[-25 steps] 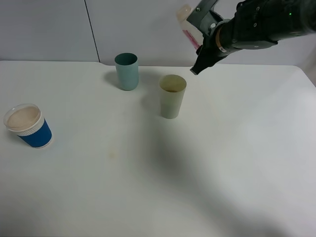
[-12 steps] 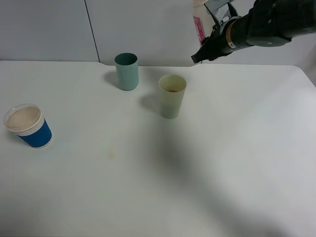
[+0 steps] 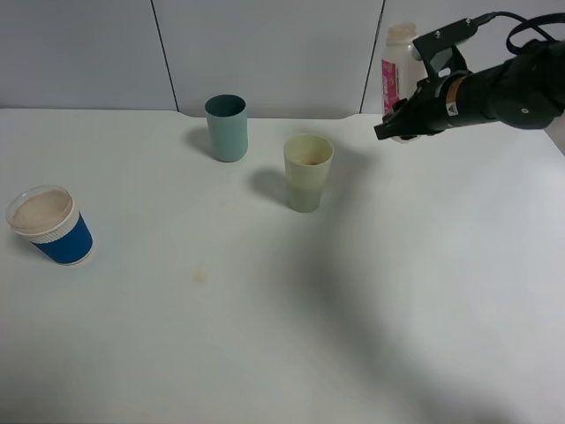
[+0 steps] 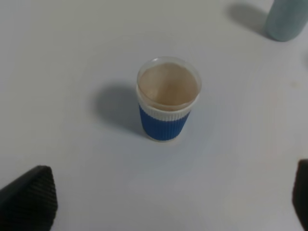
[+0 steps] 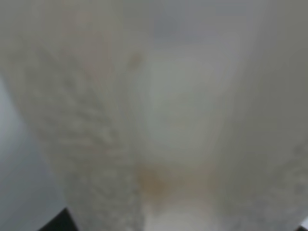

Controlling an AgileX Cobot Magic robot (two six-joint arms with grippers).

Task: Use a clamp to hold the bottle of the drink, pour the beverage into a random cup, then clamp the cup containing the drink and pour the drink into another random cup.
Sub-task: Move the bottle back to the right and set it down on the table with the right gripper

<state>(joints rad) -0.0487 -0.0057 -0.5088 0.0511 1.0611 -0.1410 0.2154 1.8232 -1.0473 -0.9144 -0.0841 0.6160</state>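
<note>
While the right jaws clench the white pink-labelled plastic bottle (image 3: 395, 71) upright at upper right, first pour seems done. Left jaws released. Next: grasp pale green cup (image 3: 308, 177), centre; tip toward teal cup (image 3: 227, 132).

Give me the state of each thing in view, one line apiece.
bottle, upright, gripped by the right end effector.
right end effector, shut on the bottle.
left end effector, open, holding nothing.
pale green cup, upright, some brownish drink inside.
teal cup, upright, contents hidden.
blue cup, upright, brownish top.
</note>
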